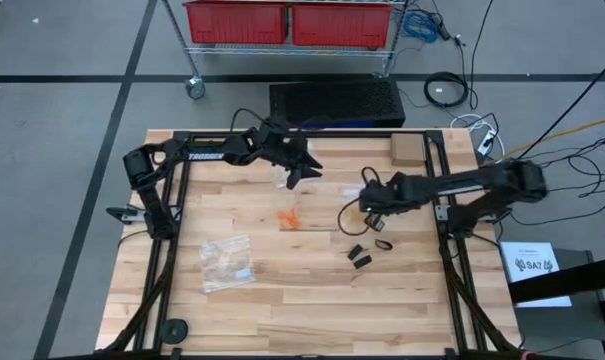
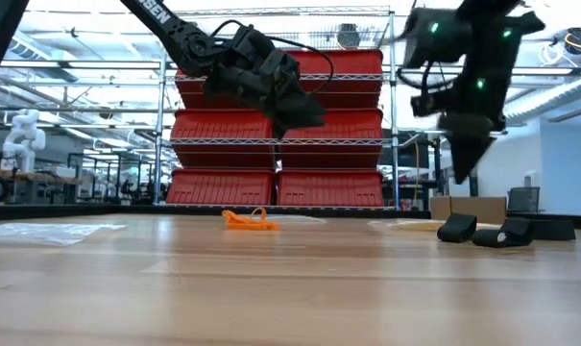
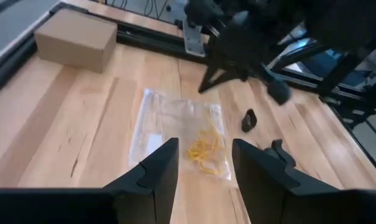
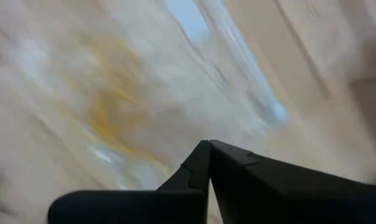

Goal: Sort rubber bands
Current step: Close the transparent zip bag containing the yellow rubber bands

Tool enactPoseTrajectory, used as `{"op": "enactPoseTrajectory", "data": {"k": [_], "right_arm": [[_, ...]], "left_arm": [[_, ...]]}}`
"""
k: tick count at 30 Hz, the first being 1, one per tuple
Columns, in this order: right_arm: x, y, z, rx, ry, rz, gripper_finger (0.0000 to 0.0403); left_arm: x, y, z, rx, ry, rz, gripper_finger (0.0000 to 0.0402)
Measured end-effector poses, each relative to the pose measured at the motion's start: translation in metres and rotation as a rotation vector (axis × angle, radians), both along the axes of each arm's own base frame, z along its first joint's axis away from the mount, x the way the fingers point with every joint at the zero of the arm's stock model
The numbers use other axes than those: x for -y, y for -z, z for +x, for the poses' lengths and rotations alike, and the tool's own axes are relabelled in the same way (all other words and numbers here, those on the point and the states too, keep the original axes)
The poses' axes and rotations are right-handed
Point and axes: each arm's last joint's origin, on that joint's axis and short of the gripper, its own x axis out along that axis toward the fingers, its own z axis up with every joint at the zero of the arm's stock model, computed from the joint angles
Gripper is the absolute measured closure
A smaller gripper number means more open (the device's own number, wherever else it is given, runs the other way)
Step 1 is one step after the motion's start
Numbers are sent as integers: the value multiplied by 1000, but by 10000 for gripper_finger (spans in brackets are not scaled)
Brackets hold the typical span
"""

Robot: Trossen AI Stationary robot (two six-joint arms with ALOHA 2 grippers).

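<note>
A small heap of orange rubber bands (image 1: 292, 218) (image 2: 249, 220) lies mid-table. Black bands (image 1: 360, 256) (image 2: 482, 231) (image 3: 248, 119) lie toward the right side. Pale yellow bands (image 3: 204, 151) lie on or in a clear bag (image 3: 175, 121); which, I cannot tell. My left gripper (image 1: 304, 168) (image 2: 304, 113) (image 3: 204, 149) hangs open above the table, short of that bag. My right gripper (image 1: 366, 210) (image 2: 460, 173) (image 4: 209, 144) is shut, points down and stays clear of the tabletop, with a blurred yellow patch and clear plastic below it.
A second clear bag (image 1: 227, 263) (image 2: 50, 231) with no bands to be seen in it lies toward the near left. A cardboard box (image 1: 407, 150) (image 3: 76, 38) sits at the far right corner. A black frame rail (image 1: 182, 135) runs round the table. Bare wood (image 1: 312, 310) stretches along the near side.
</note>
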Motion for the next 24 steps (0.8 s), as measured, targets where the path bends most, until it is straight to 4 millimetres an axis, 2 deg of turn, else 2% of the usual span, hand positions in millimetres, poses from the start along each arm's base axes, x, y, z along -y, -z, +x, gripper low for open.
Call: {"op": "enactPoseTrajectory", "data": {"k": [4, 7, 10, 13, 16, 20, 24], "right_arm": [[-5, 7, -8, 241, 62, 46, 403], [-6, 29, -12, 317, 143, 48, 403], [-8, 47, -11, 410, 189, 33, 403], [-9, 63, -19, 362, 220, 45, 403], [-9, 70, -30, 282, 256, 26, 403], [-11, 71, -42, 180, 264, 25, 403], [-16, 66, -56, 93, 244, 43, 403]], "left_arm": [[0, -4, 2, 42, -6, 5, 248], [8, -8, 8, 128, -16, 41, 267], [20, -2, 8, 240, -58, 68, 297], [28, 12, -1, 310, -117, 59, 327], [33, 25, -13, 366, -142, 19, 350], [39, 40, -28, 394, -160, -32, 371], [43, 42, -39, 407, -167, -37, 379]]}}
